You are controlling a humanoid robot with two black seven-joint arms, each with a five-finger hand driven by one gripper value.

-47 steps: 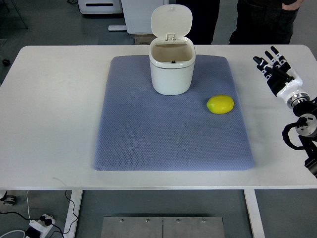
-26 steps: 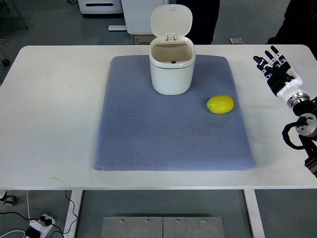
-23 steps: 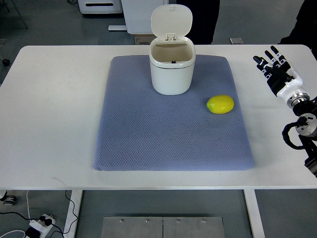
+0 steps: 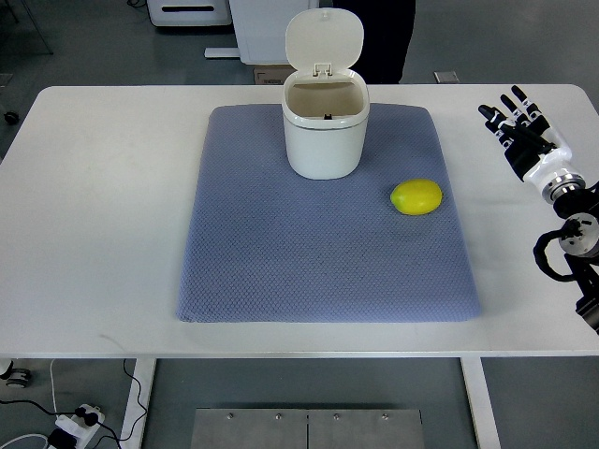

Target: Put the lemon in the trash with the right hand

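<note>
Nothing moved — lemon (image 4: pixel 416 197) lies well left of open-fingered right hand (image 4: pixel 521 131).

yellow lemon (image 4: pixel 416 197) on mat, white trash bin (image 4: pixel 325 129) lid open

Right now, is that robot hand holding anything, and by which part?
Nothing is held. The right robot hand is open over the table's right edge, apart from the lemon lying on the blue mat.

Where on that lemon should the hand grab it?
Probably across the lemon's fat middle, coming from above and the right. It lies on its side on the mat, long axis left to right, clear of the bin; the right hand is open.
</note>
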